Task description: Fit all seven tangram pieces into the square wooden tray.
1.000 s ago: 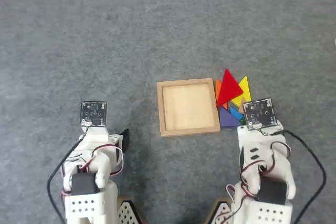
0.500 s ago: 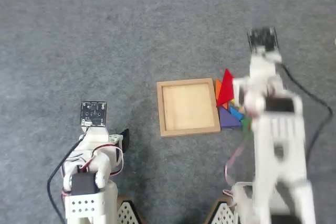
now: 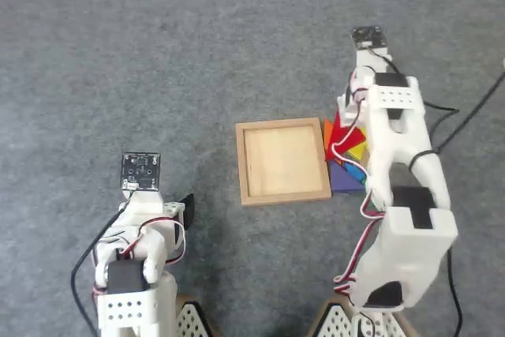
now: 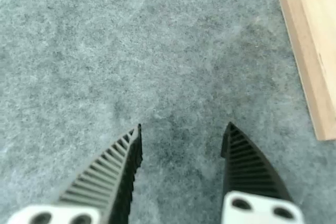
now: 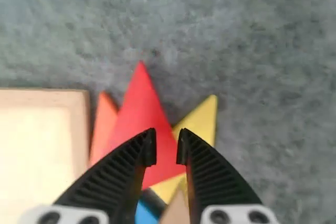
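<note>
Fingers (image 5: 126, 171) of the right gripper (image 5: 166, 141) stand almost together, with only a narrow slit between the black ribbed tips, and they clamp nothing. They hang right over the large red plastic triangle (image 5: 140, 106), which tops a loose heap of flat tangram pieces. Beside the red one an orange piece (image 5: 104, 124) pokes out on the tray side. A yellow triangle (image 5: 202, 124) juts out on the far side, and a blue piece (image 5: 144, 214) shows near the finger roots. From the high view, the white right arm (image 3: 394, 116) stretches forward over this heap. It covers part of the heap, but red (image 3: 338, 128), yellow (image 3: 357, 150), blue (image 3: 355, 170) and a purple piece (image 3: 343, 181) still peek out beside it. The heap lies on the grey carpet (image 3: 197, 61), touching the right edge of the square wooden tray (image 3: 282, 194). The tray's pale floor holds no piece, and a corner of it (image 5: 37, 145) shows in the right wrist view next to the orange piece.

The left gripper (image 4: 184, 129) has its two ribbed fingers spread wide apart over bare carpet, holding nothing. One edge of the tray (image 4: 310, 51) lies off to its side, well apart from the tips. The left arm (image 3: 138, 234) sits folded back near its base, to the left of the tray.
</note>
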You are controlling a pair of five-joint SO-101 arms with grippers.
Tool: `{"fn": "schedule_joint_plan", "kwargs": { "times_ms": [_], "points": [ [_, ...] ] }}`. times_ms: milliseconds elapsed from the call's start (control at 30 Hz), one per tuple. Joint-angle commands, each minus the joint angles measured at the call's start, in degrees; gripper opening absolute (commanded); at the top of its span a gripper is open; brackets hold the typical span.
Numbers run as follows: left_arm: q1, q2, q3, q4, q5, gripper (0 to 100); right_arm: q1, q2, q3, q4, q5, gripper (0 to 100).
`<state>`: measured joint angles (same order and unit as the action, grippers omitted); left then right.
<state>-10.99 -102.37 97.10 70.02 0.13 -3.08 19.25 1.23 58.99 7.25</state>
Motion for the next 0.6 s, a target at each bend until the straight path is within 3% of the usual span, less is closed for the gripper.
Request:
{"fn": "schedule_joint_plan", "kwargs": {
  "times_ms": [0,167,400,567],
  "points": [
    [-0.2,-0.6,-0.7,-1.2,0.6,24,-2.8,-2.8,-3.2,1.4,-1.7,9.1],
    [-0.2,-0.6,-0.7,-1.2,0.6,24,-4.9,-3.0,-2.1,2.4,-2.9,9.3],
    [-0.2,-0.6,-0.7,-1.2,0.6,24,-3.8,-2.9,-1.5,1.2,-6.6,27.0],
    [-0.2,-0.6,-0.7,-1.2,0.6,24,-2.4,-2.9,-1.8,-4.0,-8.9,28.8]
  ]
}}
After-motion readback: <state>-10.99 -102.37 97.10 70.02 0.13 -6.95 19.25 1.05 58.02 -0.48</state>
